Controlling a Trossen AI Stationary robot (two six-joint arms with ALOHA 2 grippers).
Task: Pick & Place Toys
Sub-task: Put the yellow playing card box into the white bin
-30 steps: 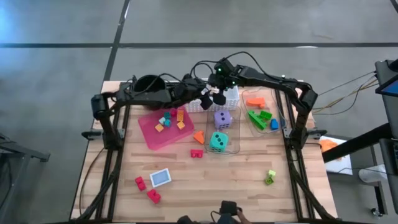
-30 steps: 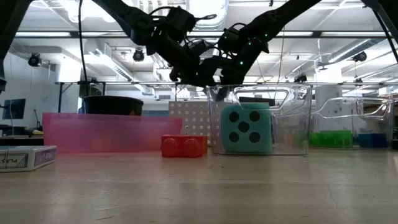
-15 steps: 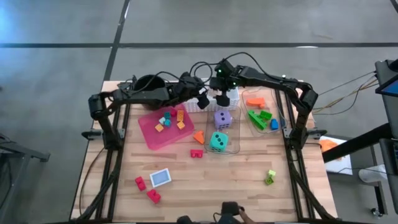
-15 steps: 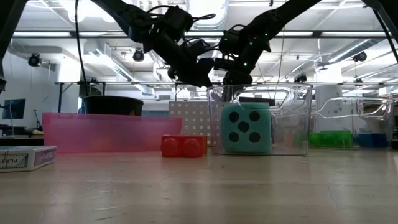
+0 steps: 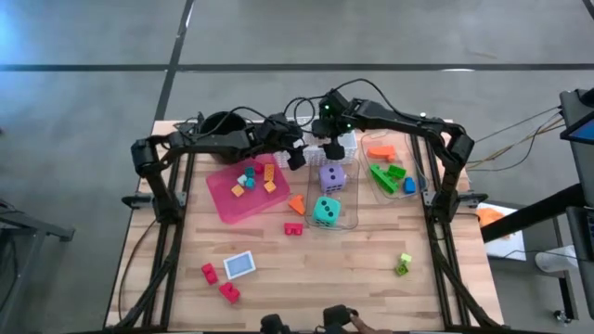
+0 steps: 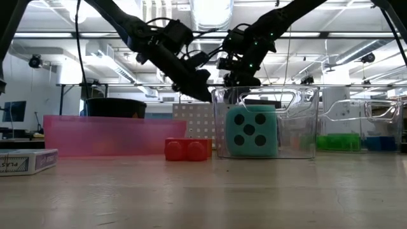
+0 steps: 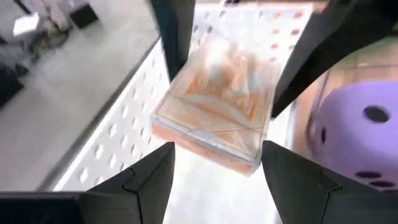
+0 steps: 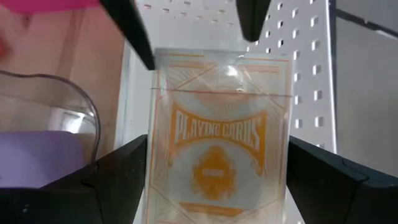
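An orange playing-card pack [image 8: 217,155] in clear wrap is between the fingers of my right gripper [image 8: 217,142], above the white perforated basket [image 8: 305,74] at the table's far middle. My left gripper [image 5: 297,160] is open and points at the pack's free end [image 7: 214,112] from the left, a little apart from it. A purple die [image 5: 332,176] and a teal die [image 5: 325,211] rest in a clear bin [image 5: 351,218]. Small bricks lie in the pink tray [image 5: 223,199]. My right gripper pinches the card pack across its width, one finger [image 8: 118,171] on each long side [image 8: 158,165], at the pack's near end. The fingers slant down from the table's right and run along the pack. The pack is lifted clear over the basket.
A second clear bin [image 5: 390,172] at the right holds green, orange and blue bricks. Loose on the table are an orange brick [image 5: 297,202], red bricks [image 5: 293,228] [image 5: 229,292], a green one [image 5: 403,264] and a blue card pack [image 5: 239,264]. A black pot [image 5: 220,125] stands far left.
My left gripper has drawn away from my right gripper and the card pack, toward the table's left and near side and a little down, rolling as it went. My right gripper has stayed in place and rolled its wrist with the pack.
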